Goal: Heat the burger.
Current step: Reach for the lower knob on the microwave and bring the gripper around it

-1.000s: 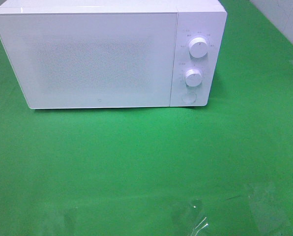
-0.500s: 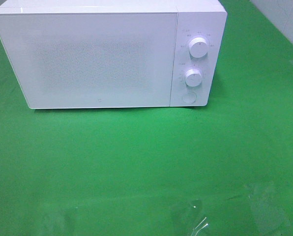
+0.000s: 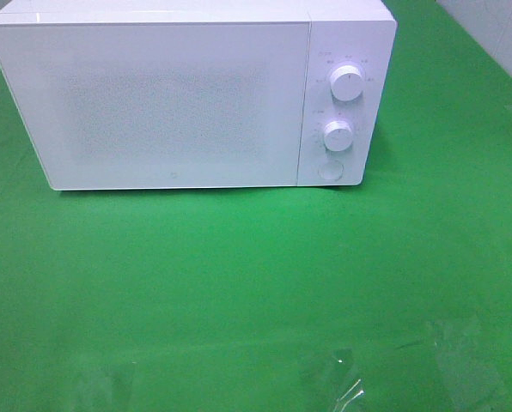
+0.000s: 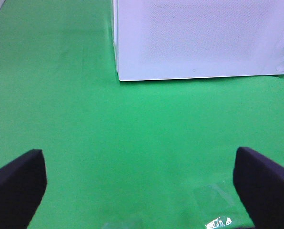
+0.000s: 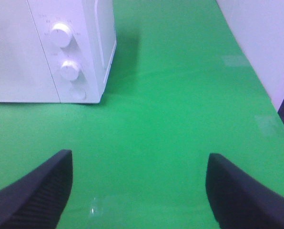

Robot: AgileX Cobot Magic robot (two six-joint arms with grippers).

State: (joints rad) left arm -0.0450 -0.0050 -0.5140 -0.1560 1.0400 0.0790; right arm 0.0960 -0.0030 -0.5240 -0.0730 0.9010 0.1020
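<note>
Progress: boxy white plastic microwave oven (image 3: 179, 94) stands shut; whether heating is finished or not begun cannot be told.
Burger: in no view; possibly behind the opaque, finely speckled door panel (image 3: 153, 107), a guess only.
Controls: two round white knobs (image 3: 347, 83) above a round button (image 3: 330, 170).
Table (image 3: 239, 283): flat green sheet, smooth, faintly glossy.
Left fingers (image 4: 18, 179): dark, matte, spread wide, empty.
Right fingers (image 5: 39, 188): dark, ribbed, spread, empty.
</note>
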